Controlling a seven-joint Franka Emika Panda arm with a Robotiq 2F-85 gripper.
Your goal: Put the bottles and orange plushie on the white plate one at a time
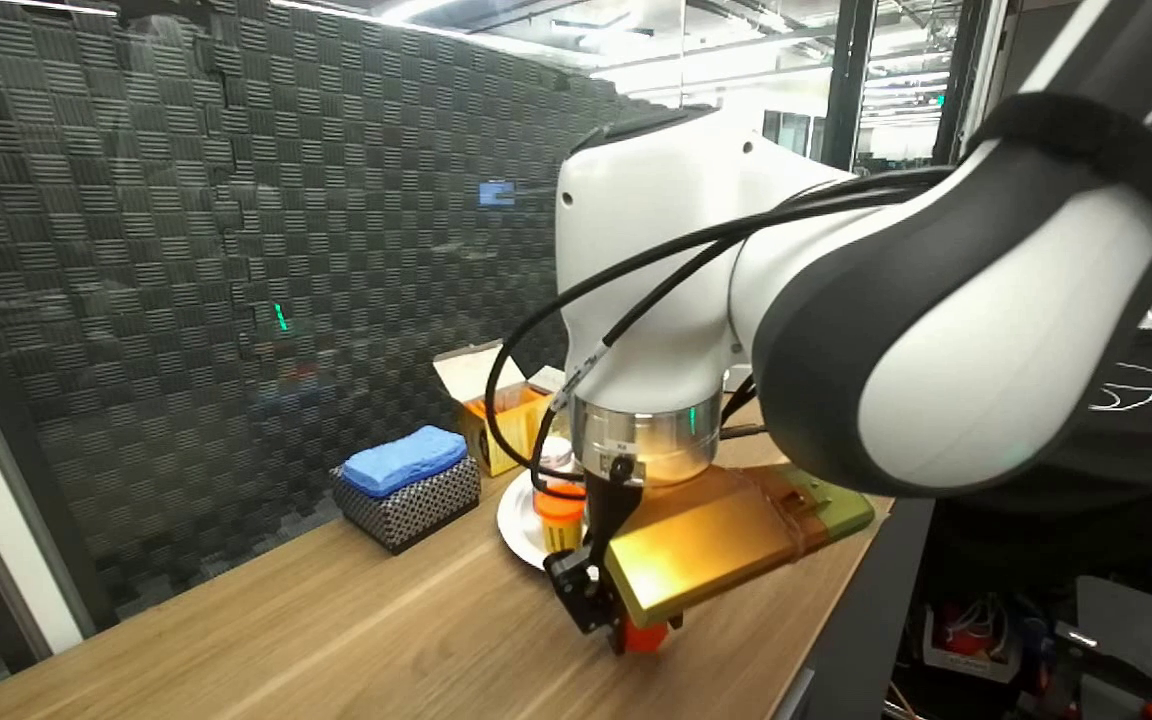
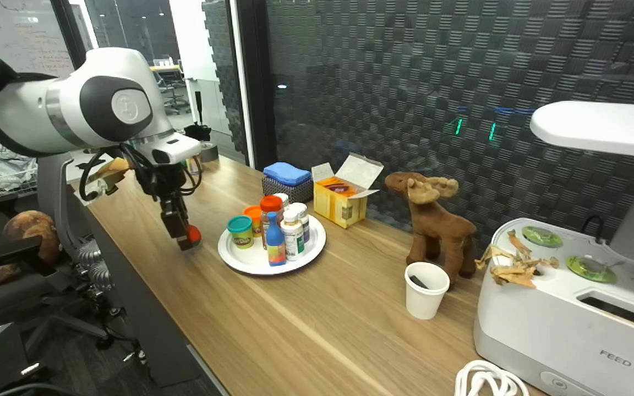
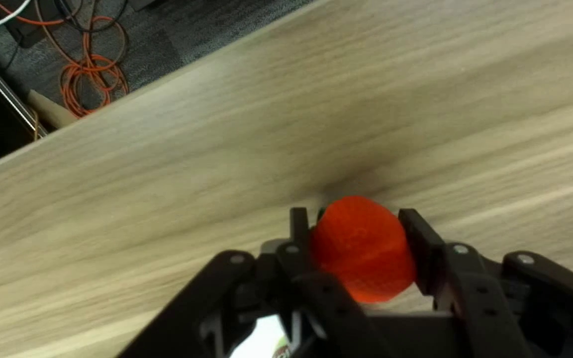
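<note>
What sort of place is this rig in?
Likely an office or lab space: a whiteboard with handwriting, an office chair in the background, and dark textured panels lining one side.

A robot arm (image 1: 651, 260) obscures much of the white plate (image 1: 516, 525) and its tool (image 1: 648, 634) part of the orange plushie (image 1: 645, 640) in an exterior view, while a white bottle (image 2: 282, 197) stands mostly hidden behind the red-capped brown bottle (image 2: 271, 206) and a white planter (image 2: 559, 324) and coiled cable (image 2: 482, 367) run out of frame in an exterior view.
</note>
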